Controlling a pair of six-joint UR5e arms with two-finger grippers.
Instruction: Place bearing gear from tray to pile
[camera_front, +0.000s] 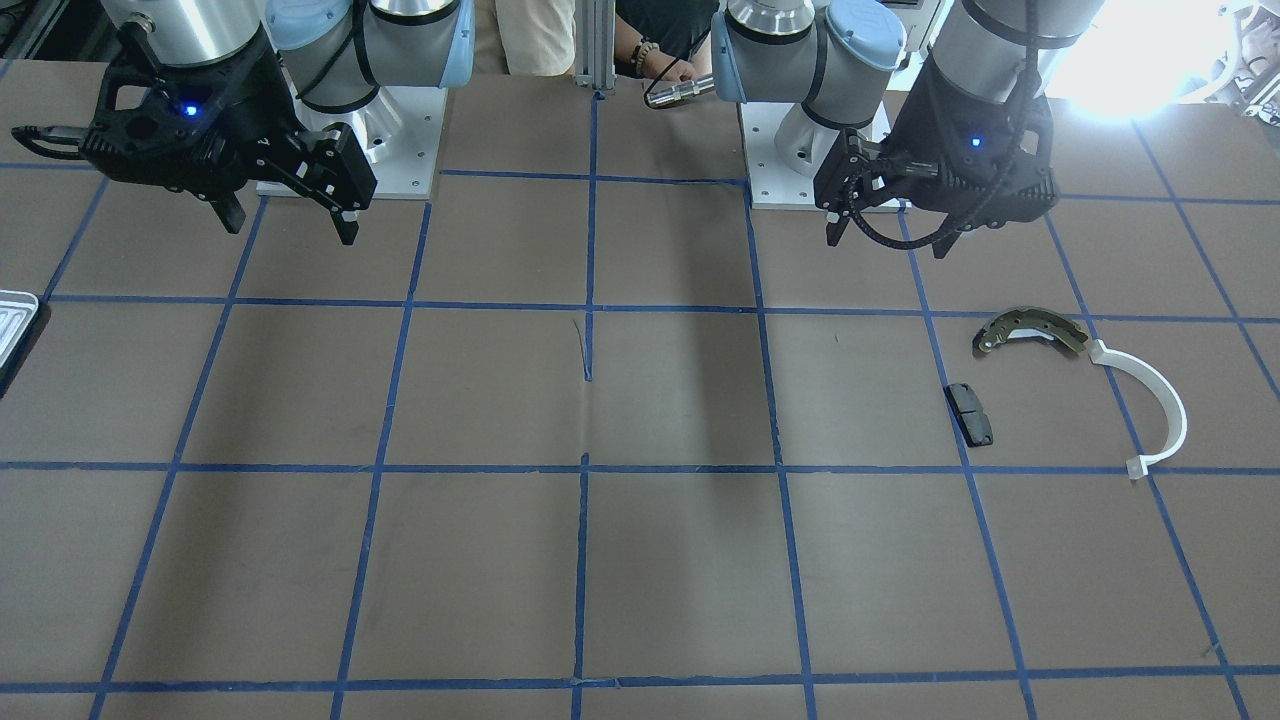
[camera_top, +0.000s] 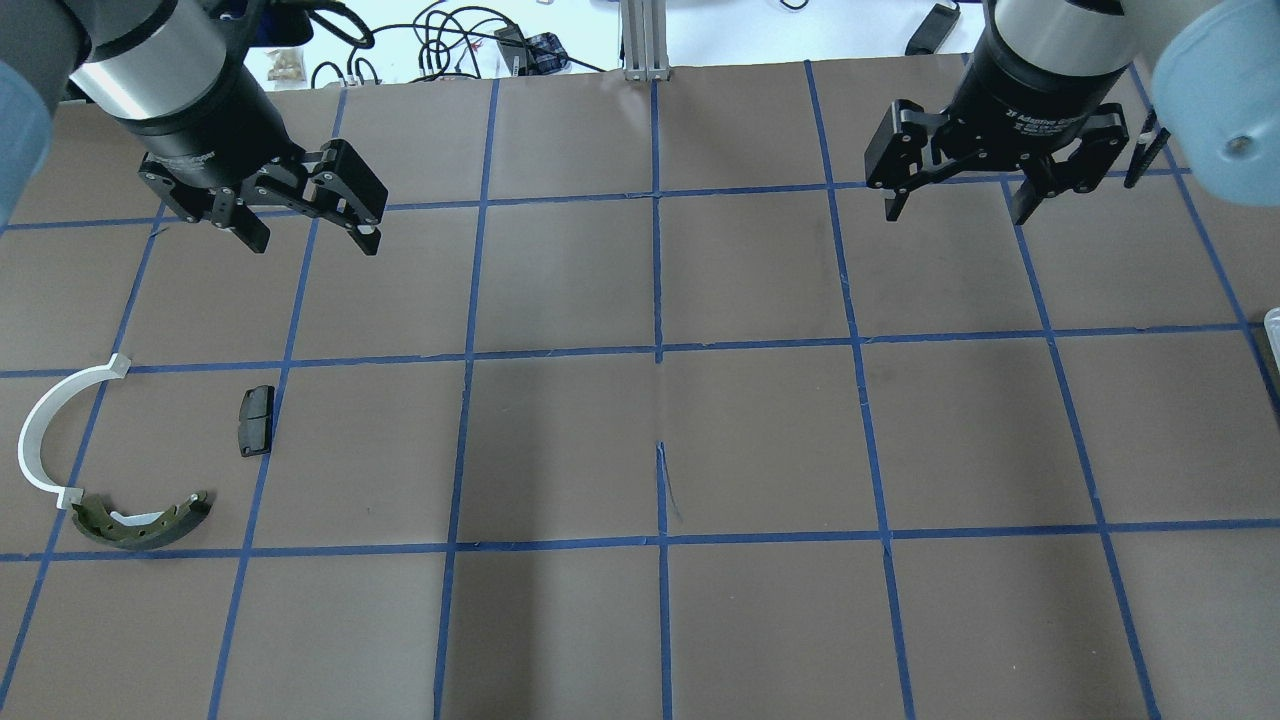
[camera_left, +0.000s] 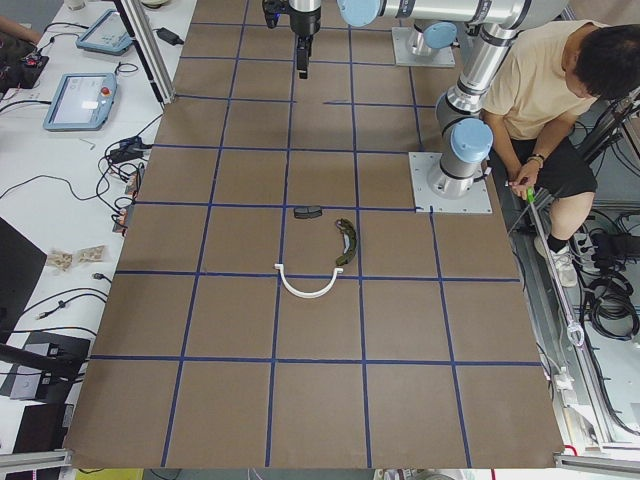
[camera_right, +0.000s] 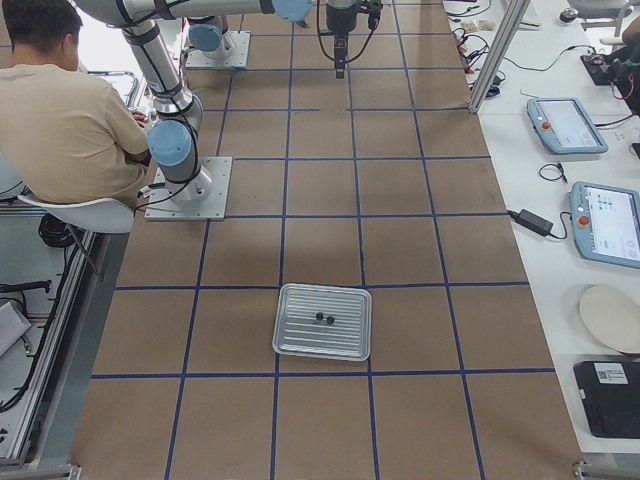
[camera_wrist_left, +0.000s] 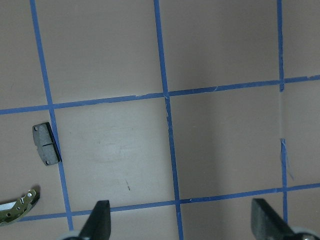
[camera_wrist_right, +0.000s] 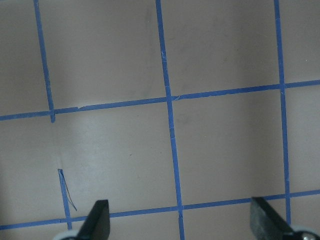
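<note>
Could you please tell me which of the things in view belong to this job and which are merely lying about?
For the job:
- tray, with two small black pieces in it
- pile: brake shoe, white arc, black pad
- left gripper and right gripper, both open

Lying about:
- tablets on the side bench
- pale disc
- black box

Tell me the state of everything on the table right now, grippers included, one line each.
Left gripper: open, empty, above the table.
Right gripper: open, empty, above the table.
Tray: flat on the table, two small black pieces in it.
Brake shoe: lying flat on the table.
White arc: lying flat, one end by the brake shoe.
Black pad: lying flat, apart from the other two.
</note>
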